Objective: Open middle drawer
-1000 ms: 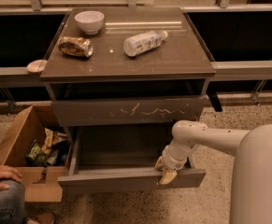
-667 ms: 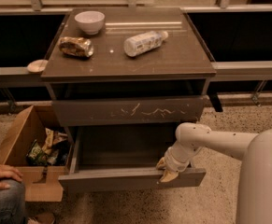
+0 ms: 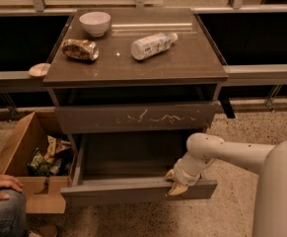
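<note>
The middle drawer [image 3: 133, 192] is a wide, shallow grey-brown drawer with a flat front. It stands pulled well out of the cabinet, and its inside [image 3: 133, 154] looks bare. My gripper [image 3: 174, 182] sits on the top edge of the drawer front, right of centre. One yellowish finger is inside the drawer and the other [image 3: 177, 190] is on the outer face, opening around the edge. My white arm [image 3: 222, 149] reaches in from the right. Above, the taller drawer front with white scratch marks [image 3: 135, 117] is nearly closed.
On the cabinet top [image 3: 192, 65] are a white bowl [image 3: 94, 22], a crumpled can [image 3: 80, 49] and a lying plastic bottle [image 3: 153, 45]. A cardboard box [image 3: 19, 149] with packets stands on the floor at left. A person's hand [image 3: 0, 185] rests by it.
The middle drawer has stayed where it was, with my gripper still on its front edge. My arm has shifted slightly.
</note>
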